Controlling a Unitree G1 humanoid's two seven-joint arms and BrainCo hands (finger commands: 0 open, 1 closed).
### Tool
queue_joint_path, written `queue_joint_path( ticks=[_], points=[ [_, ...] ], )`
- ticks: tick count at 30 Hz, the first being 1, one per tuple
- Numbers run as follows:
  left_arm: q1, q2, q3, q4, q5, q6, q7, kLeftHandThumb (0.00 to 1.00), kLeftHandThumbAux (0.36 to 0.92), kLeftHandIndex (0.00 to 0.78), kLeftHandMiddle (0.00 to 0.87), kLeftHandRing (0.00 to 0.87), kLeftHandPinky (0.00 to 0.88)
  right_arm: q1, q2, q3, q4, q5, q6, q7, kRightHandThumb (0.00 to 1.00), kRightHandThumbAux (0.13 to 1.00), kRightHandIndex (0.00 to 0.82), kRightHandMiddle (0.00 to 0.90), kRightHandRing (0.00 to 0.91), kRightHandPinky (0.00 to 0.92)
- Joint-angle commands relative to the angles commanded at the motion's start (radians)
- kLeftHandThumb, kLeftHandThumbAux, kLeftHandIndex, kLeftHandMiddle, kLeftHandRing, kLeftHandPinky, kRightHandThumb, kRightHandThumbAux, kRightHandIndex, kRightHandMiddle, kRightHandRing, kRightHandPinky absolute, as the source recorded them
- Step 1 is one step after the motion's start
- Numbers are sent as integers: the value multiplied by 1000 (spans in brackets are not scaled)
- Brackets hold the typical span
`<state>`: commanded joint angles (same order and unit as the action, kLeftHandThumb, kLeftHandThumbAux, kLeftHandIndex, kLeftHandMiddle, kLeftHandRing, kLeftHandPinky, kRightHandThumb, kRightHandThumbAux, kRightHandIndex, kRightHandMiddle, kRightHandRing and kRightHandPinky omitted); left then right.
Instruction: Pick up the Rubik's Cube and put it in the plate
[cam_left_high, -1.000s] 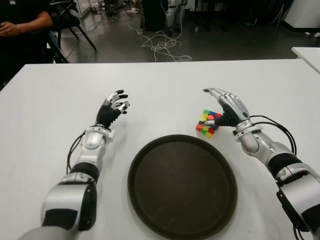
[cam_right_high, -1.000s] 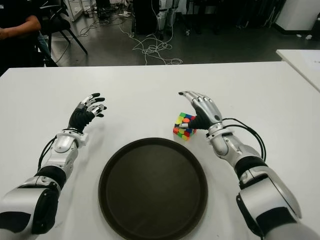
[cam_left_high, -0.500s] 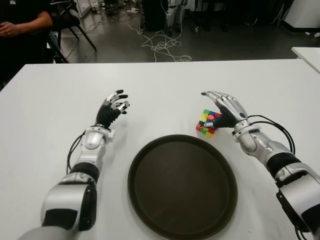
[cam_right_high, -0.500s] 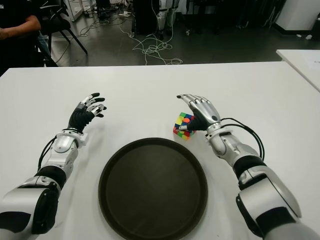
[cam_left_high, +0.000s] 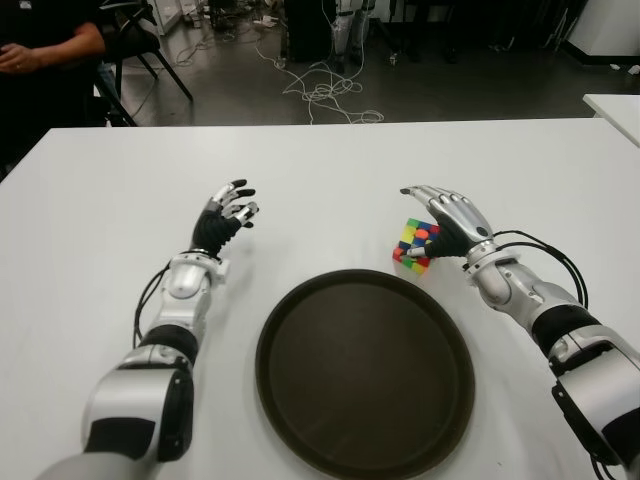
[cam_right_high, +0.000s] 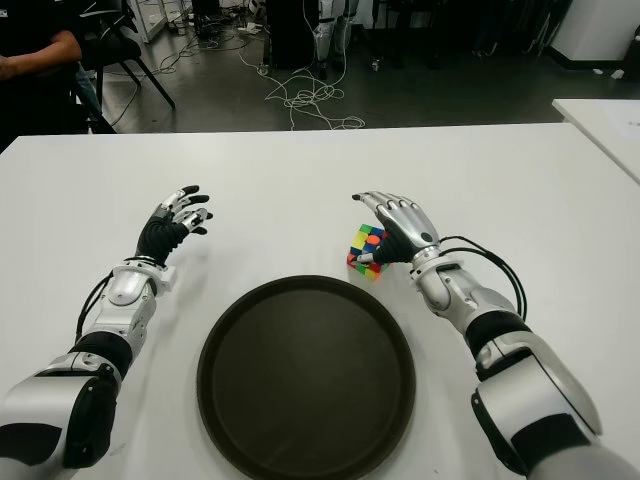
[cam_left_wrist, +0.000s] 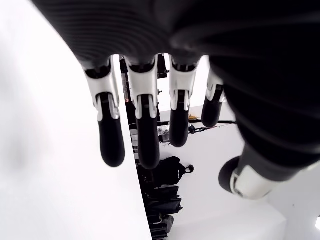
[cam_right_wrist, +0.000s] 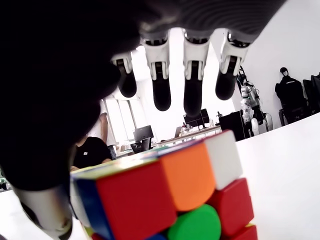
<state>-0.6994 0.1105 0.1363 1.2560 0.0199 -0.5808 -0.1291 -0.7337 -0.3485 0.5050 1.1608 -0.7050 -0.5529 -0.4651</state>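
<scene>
Right hand (cam_right_high: 400, 225) has crept over the Rubik's Cube (cam_right_high: 366, 250) just beyond the plate (cam_right_high: 306, 460), fingers still wide, so no grasp yet. Left hand (cam_left_high: 226, 212) idles open, well left of the cube.

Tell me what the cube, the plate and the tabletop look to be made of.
Rubik's Cube: likely hard plastic, with glossy bright panels of red, orange, green and white seen close in the right wrist view. Plate: dark brown, probably plastic, with a faint sheen and a raised rim. Table: smooth matte white, likely laminate. The open right hand hovers over the cube.
</scene>
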Motion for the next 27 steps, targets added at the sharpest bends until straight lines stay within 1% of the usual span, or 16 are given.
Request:
queue_joint_path(
  ticks=[6,10,13,17,20,24,27],
  points=[
    [-1,1,0,-1,0,2,0,199,675,167,208,289,395,-2,1,7,-4,-4,18,24,0,736,154,182,176,136],
    [-2,2,-1,-2,1,5,0,199,668,169,207,288,393,-5,0,11,-9,-7,31,39,0,760,170,194,188,161],
    [-2,2,-1,-2,1,7,2,198,664,172,214,291,393,-5,-1,14,-15,-8,42,51,0,760,166,190,183,143],
    [-4,4,-2,-1,3,11,6,190,651,168,216,291,396,-4,-3,15,-24,-6,56,69,0,762,160,187,182,152],
    [-4,4,-4,-2,6,11,10,186,642,166,218,294,396,-4,-8,14,-36,-3,69,101,0,765,159,187,185,154],
    [-4,4,-5,-3,6,9,11,189,650,166,212,295,397,-7,-18,11,-53,4,77,161,0,762,157,189,186,145],
    [-4,4,-5,-4,5,9,10,194,656,164,203,293,392,-6,-29,7,-74,11,75,213,0,764,160,194,195,166]
  ],
)
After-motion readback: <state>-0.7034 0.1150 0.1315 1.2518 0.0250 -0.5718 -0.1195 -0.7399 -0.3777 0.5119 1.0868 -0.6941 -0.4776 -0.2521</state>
